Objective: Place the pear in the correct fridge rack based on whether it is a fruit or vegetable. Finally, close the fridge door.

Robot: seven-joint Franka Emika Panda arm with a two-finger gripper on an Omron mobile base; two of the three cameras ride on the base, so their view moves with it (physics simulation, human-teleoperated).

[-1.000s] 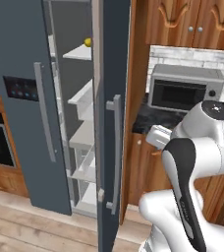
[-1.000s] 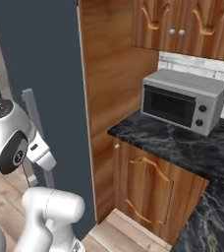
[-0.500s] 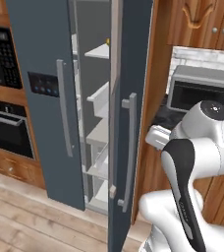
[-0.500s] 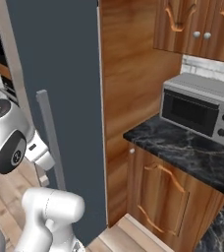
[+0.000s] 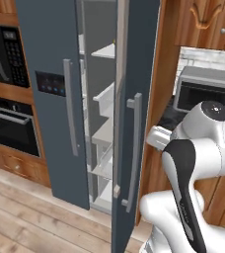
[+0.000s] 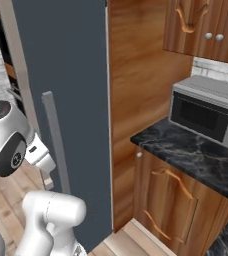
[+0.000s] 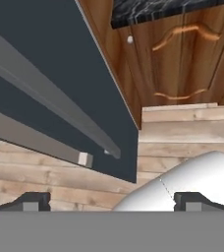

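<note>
The fridge door (image 5: 138, 74) stands open, edge-on to me in the left base view, with its long grey bar handle (image 5: 133, 148) facing right. In the right base view its dark outer face (image 6: 71, 95) and handle (image 6: 55, 145) are just right of my wrist. In the hand view my gripper (image 7: 113, 202) points down past the door (image 7: 30, 69) and handle (image 7: 55, 106) toward the floor, open with nothing between its fingertips (image 7: 33, 201). White shelves (image 5: 104, 133) show inside the fridge. The pear is hidden.
The other fridge door with the blue-lit panel (image 5: 50, 84) is closed, beside a wall oven (image 5: 11, 128). A microwave (image 6: 211, 112) sits on the black marble counter (image 6: 191, 157) over wooden cabinets (image 6: 171, 200). Wood floor (image 7: 182, 133) lies below.
The whole picture has shifted: the base has turned left, so fridge and microwave slide right and stay about the same size. The arm's pose is unchanged and the gripper stays open.
</note>
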